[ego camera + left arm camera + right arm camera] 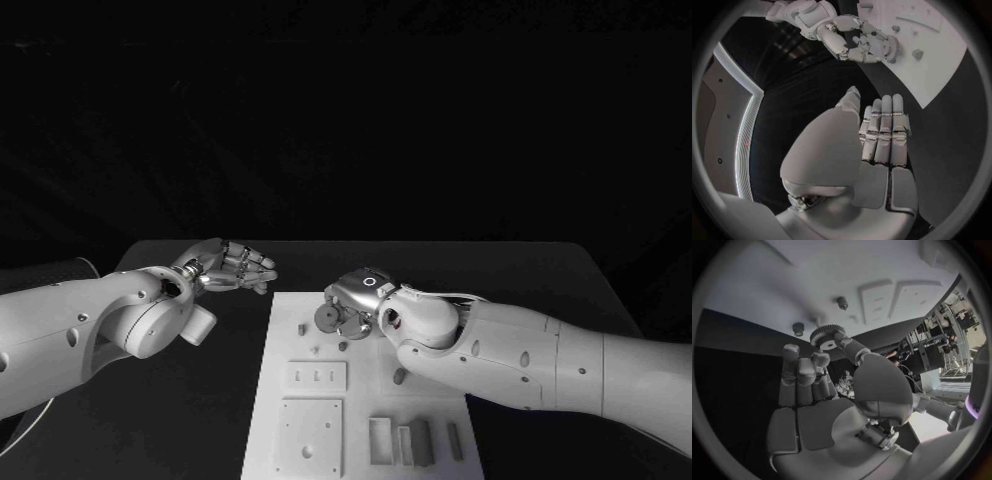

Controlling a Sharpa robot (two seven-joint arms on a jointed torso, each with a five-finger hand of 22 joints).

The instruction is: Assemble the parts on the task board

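One small toothed gear [827, 336] sits pinched at the fingertips of the right hand [364, 300], just above the task board [289, 440]. It looks rigid and light; gripping its toothed rim seems safest. Beside the board, the left hand [231, 268] hovers over the surface, fingers loosely curled, holding nothing.

Two smooth white arms fill the lower left and lower right of the head view, their rounded shells dotted with small dark screw holes. The left hand [231, 268] and the right hand [361, 298] are silver metal with segmented fingers. A small ring marking sits on the right hand's back. Flat pale pads line the fingers [886, 132] in the wrist views.
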